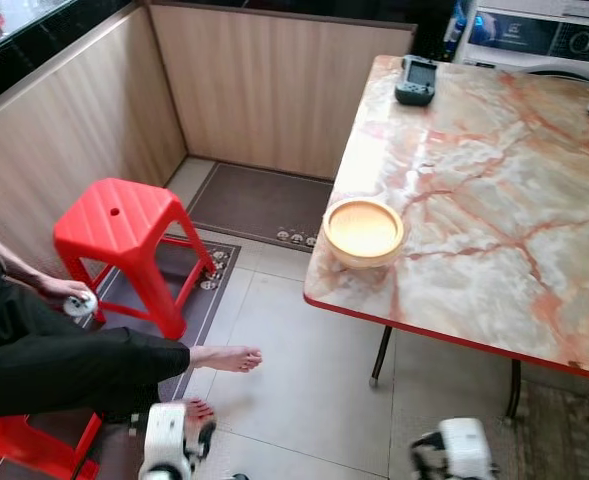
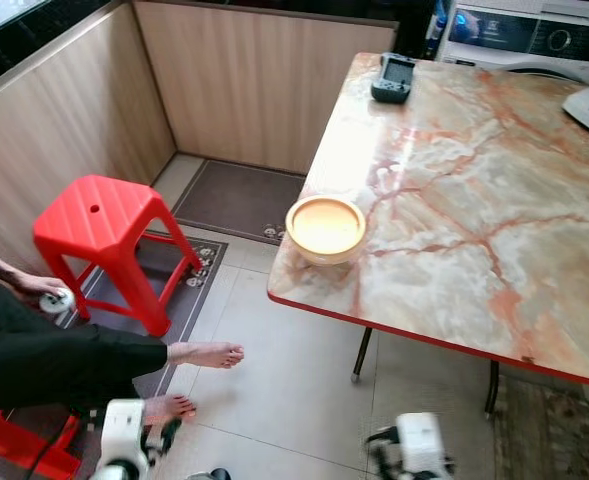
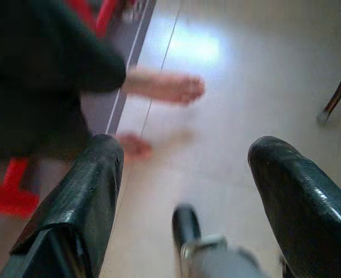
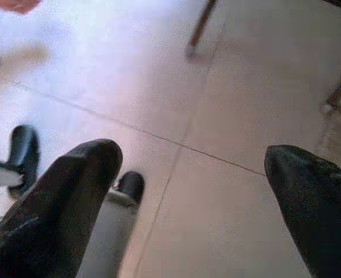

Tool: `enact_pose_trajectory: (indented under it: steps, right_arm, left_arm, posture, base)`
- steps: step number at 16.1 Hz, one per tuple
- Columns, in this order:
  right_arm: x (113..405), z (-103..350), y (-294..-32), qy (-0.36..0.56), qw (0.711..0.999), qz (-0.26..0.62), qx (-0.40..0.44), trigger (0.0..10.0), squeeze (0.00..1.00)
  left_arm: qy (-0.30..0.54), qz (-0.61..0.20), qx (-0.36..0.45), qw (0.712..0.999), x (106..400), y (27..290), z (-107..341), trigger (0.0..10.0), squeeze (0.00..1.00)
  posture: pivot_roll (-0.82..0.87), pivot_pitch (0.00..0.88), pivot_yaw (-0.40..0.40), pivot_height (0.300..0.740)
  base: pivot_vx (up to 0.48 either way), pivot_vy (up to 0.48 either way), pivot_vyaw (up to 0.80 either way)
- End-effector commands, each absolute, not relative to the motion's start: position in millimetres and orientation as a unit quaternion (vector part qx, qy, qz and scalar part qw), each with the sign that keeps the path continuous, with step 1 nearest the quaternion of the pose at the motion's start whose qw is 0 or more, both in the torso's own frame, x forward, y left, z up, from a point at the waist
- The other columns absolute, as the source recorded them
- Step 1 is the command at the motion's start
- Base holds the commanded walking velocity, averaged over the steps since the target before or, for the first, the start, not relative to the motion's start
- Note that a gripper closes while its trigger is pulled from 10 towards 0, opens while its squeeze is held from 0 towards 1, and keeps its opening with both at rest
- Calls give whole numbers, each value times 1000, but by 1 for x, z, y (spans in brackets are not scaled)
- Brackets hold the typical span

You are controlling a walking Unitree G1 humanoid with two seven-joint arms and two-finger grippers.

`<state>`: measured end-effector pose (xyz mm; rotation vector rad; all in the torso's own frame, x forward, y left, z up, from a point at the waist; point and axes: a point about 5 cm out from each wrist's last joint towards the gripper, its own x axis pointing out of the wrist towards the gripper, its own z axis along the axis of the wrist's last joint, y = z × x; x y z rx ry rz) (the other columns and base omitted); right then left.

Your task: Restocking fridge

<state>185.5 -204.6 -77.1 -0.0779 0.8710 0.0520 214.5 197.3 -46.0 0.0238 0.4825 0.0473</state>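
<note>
A round, glossy yellow bowl (image 1: 363, 231) is set at the near-left corner of the marble-patterned table (image 1: 504, 200); the left gripper (image 3: 182, 191) and right gripper (image 4: 190, 191) are held spread and empty above the smooth tiled floor (image 1: 304, 390).

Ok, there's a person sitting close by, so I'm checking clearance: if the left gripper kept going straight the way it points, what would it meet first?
Probably the tiled floor. The open left gripper points down at bare tile; the person's foot lies beyond and slightly aside, though depth is unclear.

Bright even daylight; glare on marble table (image 1: 494, 190) and floor tiles (image 4: 129, 52); wrist views motion-blurred, soft
</note>
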Motion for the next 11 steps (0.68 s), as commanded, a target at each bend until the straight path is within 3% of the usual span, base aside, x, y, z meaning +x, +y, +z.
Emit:
enact_pose_trajectory:
  steps: [1, 3, 5, 7, 11]
  right_arm:
    - [180, -81, -200, 430, 902, 23, -28, 10000, 0]
    - [179, -82, -197, 431, 902, 23, -24, 10000, 0]
    - [175, -84, -192, 435, 900, 31, -27, 10000, 0]
    - [173, -85, -193, 436, 899, 28, -25, 10000, 0]
    - [171, -86, -192, 438, 898, 26, -20, 10000, 0]
  left_arm:
    - [217, 35, 9, 976, 210, 201, -44, 10000, 0]
    - [175, 50, 15, 983, 213, 205, -33, 10000, 0]
    - [58, 77, 52, 994, 222, 213, 9, 10000, 0]
    - [4, 85, 70, 994, 227, 215, 36, 10000, 0]
    - [-128, 48, 119, 983, 251, 201, 117, 10000, 0]
  posture:
    - [154, 132, -42, 740]
    - [155, 131, -40, 740]
    - [151, 136, -38, 740]
    - [147, 148, -40, 740]
    - [164, 173, -46, 740]
  base:
    - [0, 0, 0]
    - [0, 0, 0]
    - [0, 0, 0]
    - [0, 0, 0]
    - [0, 0, 0]
